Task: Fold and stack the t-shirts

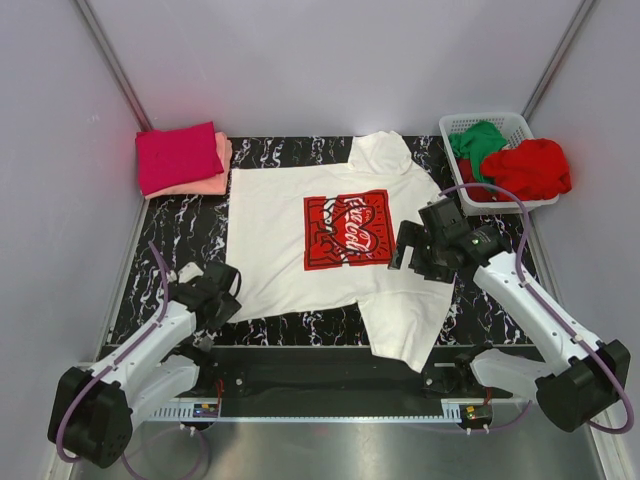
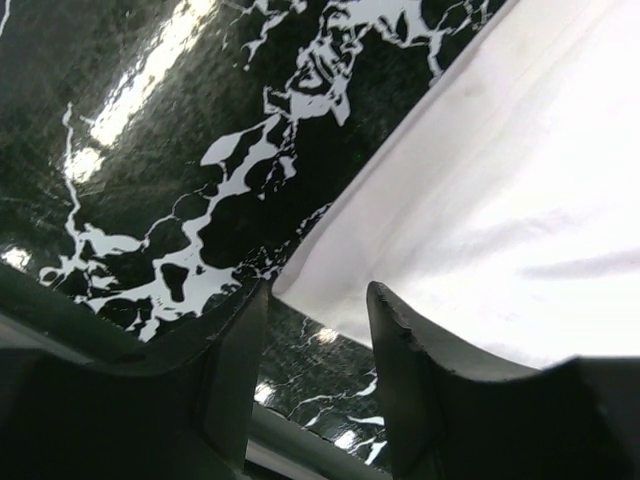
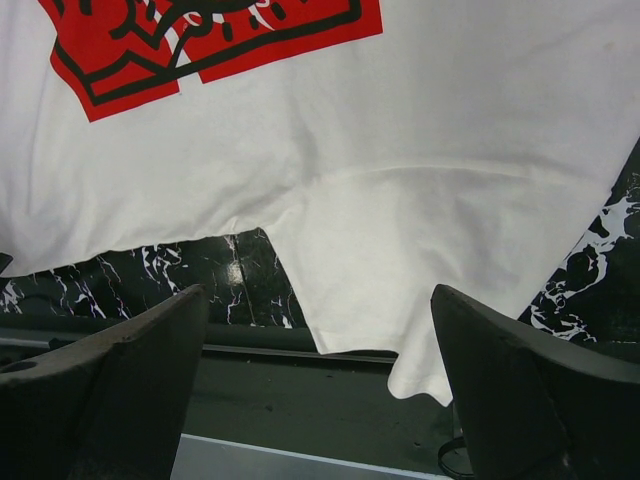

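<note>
The white t-shirt (image 1: 290, 240) with a red square print (image 1: 347, 229) lies spread flat in the middle of the frame, on the black marbled table (image 1: 180, 225). At lower left the left claw (image 1: 222, 288) sits low at the shirt's hem corner, its jaws a narrow gap apart and gripping nothing. The right claw (image 1: 408, 252) stands wide over the shirt, just right of the print. At upper left a folded magenta t-shirt (image 1: 178, 157) rests on a salmon-pink t-shirt (image 1: 215, 183). At upper right a green t-shirt (image 1: 475, 140) and a red t-shirt (image 1: 528, 167) lie in the white basket (image 1: 520, 125)
</note>
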You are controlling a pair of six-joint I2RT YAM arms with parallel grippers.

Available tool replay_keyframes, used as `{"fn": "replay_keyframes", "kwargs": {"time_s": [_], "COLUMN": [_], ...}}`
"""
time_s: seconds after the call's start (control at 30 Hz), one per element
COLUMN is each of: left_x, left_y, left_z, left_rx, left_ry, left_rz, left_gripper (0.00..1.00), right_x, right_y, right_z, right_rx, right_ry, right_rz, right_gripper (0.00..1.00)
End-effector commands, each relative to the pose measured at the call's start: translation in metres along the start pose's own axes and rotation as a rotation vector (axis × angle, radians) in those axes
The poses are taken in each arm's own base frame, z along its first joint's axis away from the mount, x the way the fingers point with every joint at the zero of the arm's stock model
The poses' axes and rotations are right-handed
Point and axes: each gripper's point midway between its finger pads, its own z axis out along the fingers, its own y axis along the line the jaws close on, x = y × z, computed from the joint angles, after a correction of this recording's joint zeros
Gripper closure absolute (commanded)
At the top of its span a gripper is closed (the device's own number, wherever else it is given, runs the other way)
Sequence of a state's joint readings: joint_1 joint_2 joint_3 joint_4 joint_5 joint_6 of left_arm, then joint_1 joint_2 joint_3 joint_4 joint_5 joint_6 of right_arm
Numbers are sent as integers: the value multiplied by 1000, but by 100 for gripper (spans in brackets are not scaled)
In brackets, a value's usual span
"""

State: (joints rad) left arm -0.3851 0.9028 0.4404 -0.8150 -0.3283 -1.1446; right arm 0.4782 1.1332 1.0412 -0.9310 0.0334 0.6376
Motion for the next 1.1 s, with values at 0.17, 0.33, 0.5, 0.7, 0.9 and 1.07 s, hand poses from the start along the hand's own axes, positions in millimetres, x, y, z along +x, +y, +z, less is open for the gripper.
{"fn": "replay_keyframes", "kwargs": {"time_s": [0.17,0.33,0.5,0.7,0.9,1.07], "left_x": [-11,-9,-20,-48,-57,-67], "left_y": [-13,-20,-27,-35,-38,-34], "left_z": [6,8,-4,-29,-36,-47], "left_rx": [46,79,106,134,134,149], "left_ry": [-65,-57,-83,-166,-163,-189], "left_rz": [-10,-7,-9,-22,-19,-43], "left_gripper": [56,88,100,100,100,100], "right_x": [2,22,61,120,155,158], "right_y": [-1,-13,-17,-11,4,2], "right_z": [-4,2,7,13,34,53], "right_rx": [6,44,101,146,107,157], "right_ry": [-3,48,133,251,346,372], "right_rz": [7,45,38,-35,-97,-154], "right_gripper": [0,0,0,4,21,25]}}
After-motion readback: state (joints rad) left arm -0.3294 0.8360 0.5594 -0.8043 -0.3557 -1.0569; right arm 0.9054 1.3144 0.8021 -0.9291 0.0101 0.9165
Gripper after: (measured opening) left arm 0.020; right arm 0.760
